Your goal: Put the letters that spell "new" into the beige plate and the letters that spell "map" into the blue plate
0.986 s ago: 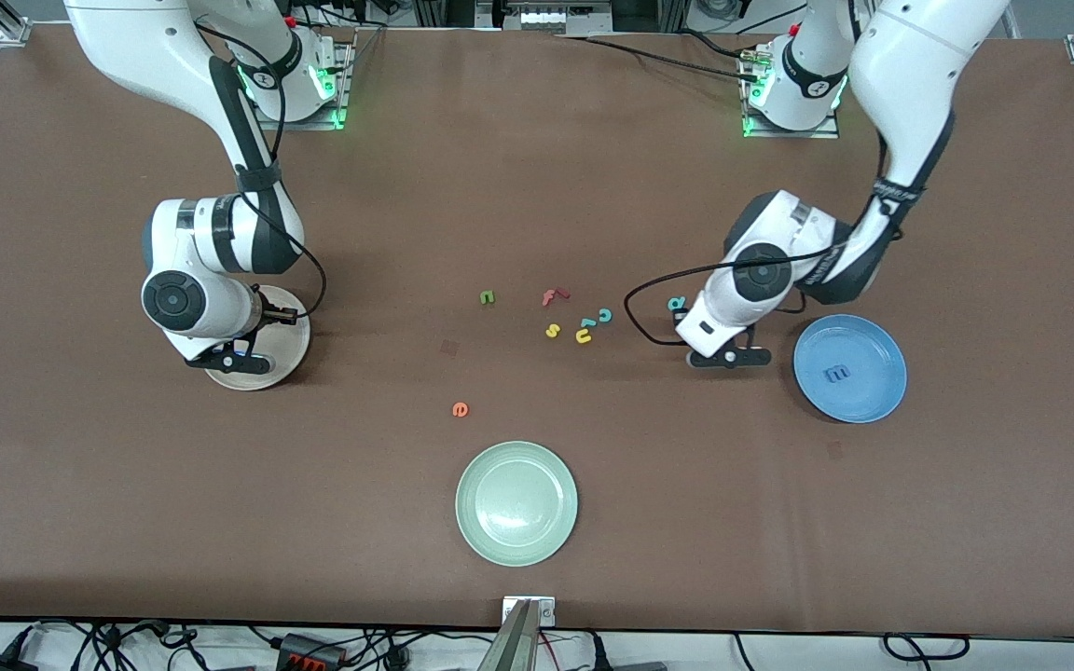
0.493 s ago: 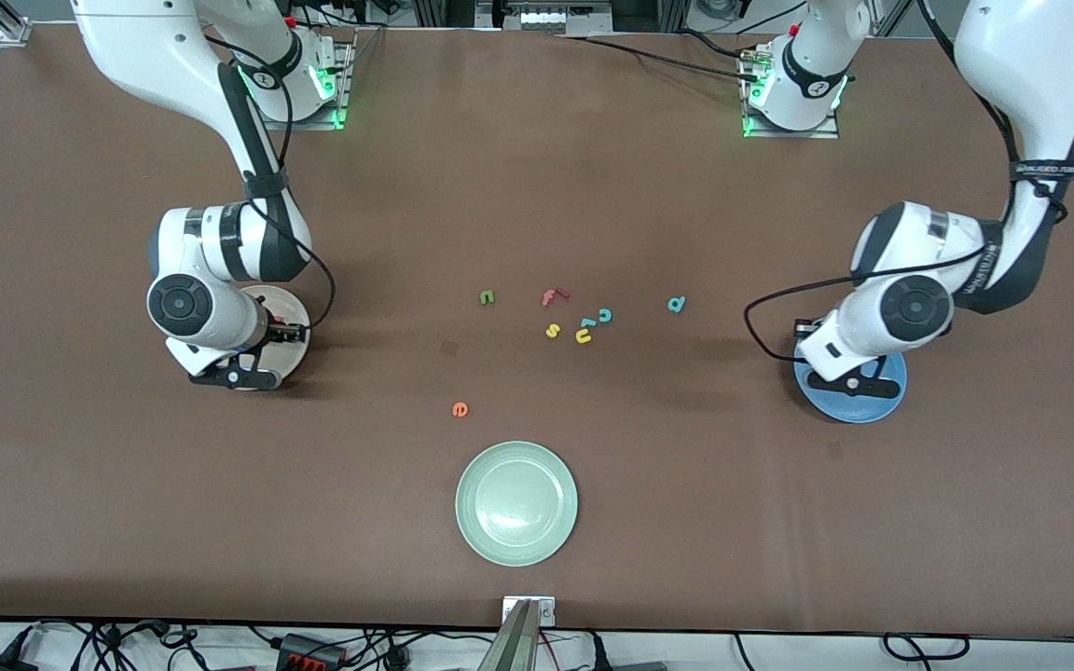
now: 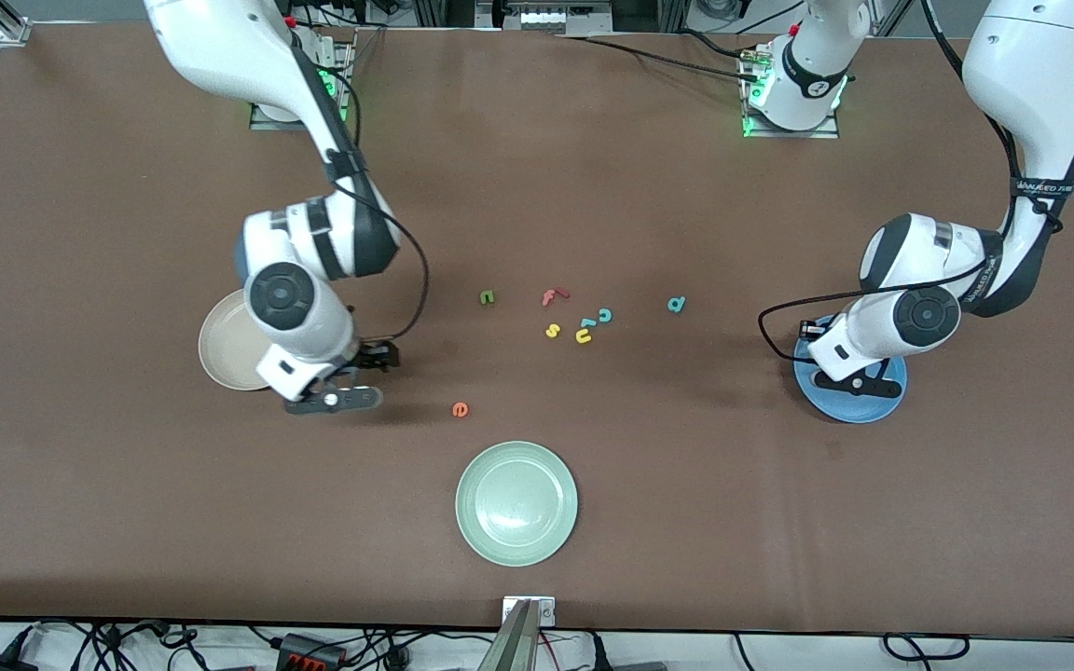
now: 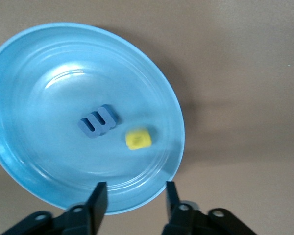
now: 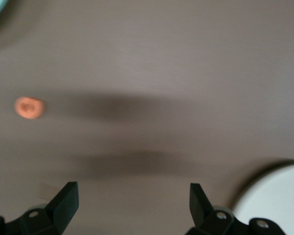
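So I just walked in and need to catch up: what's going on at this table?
Two arms are sorting foam letters onto plates. The left gripper hangs open over the blue plate, where the blue m and the yellow p lie. The right gripper, open and empty, is over bare table between the beige plate and the orange e. The teal a and dark green n lie on the table.

Blue plate holds blue m (yellow p too).
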Robot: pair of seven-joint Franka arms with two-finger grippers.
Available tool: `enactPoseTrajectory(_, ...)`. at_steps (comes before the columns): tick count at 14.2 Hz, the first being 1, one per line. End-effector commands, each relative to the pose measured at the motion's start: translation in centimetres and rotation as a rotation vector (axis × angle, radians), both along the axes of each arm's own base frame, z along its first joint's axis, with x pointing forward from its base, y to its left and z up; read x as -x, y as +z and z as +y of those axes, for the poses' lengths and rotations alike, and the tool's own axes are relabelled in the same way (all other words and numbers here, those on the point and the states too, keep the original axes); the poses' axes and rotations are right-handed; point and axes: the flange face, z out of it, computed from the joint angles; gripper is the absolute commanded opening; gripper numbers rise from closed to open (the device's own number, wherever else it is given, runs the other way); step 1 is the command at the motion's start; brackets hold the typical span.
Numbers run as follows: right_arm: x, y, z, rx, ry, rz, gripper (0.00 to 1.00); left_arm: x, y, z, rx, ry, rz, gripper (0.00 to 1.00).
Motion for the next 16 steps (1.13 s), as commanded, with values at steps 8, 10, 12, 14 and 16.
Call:
enactPoseTrajectory(8,-0.7,-6.5,11.4,-0.015,-0.026,-0.105,0.76,5.9,1.6,-17.5,0.092,-0.094,-0.055,1.00)
enactPoseTrajectory(10,-0.7,-7.5,11.6,-0.019,-0.025,-0.116,0.68,8.8,0.3,-21.8,0.131,-0.205,-0.074,1.00)
enactPoseTrajectory(12,-0.4,-7.7,12.0,-0.031,-0.020,-0.115,0.59,10.2,-0.6,-23.7,0.110,-0.331,-0.127,1.00)
enactPoseTrajectory(14,-0.6,-7.6,11.9,-0.034,-0.019,-0.122,0.57,10.5,-2.6,-23.2,0.115,-0.394,-0.155,0.91)
enactPoseTrajectory(16,-1.0,-7.4,11.7,-0.042,-0.021,-0.136,0.56,11.2,-4.0,-23.6,0.153,-0.397,-0.153,0.78)
